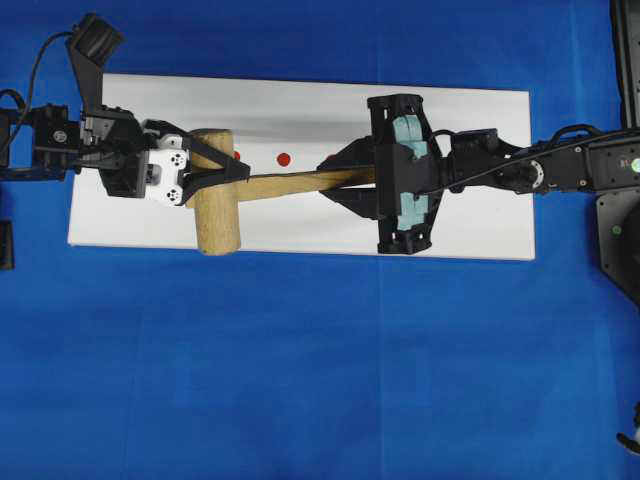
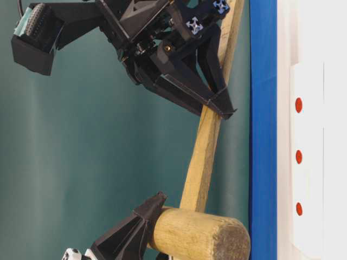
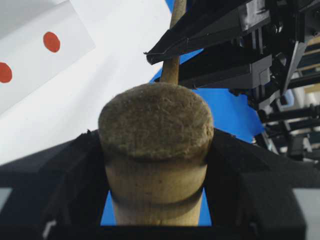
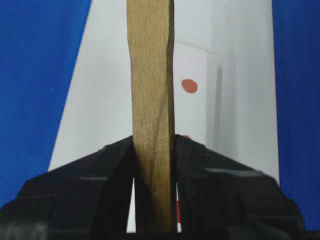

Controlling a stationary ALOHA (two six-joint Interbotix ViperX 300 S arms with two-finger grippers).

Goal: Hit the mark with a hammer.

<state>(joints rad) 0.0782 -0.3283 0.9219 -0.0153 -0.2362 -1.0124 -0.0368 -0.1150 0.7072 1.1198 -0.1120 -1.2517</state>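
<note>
I have the left claw clamped around the hammer head, right claw pinching its handle.

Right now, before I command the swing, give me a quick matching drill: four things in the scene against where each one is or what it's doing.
Column one:
1. left end effector
2. right end effector
3. red dots
4. white board

Column two:
A. lying on the blue cloth
B. closed on the handle of the hammer
C. in a row on the board
D. fingers either side of the hammer's cylindrical head

Pairs: 1-D, 2-B, 3-C, 4-A
</note>
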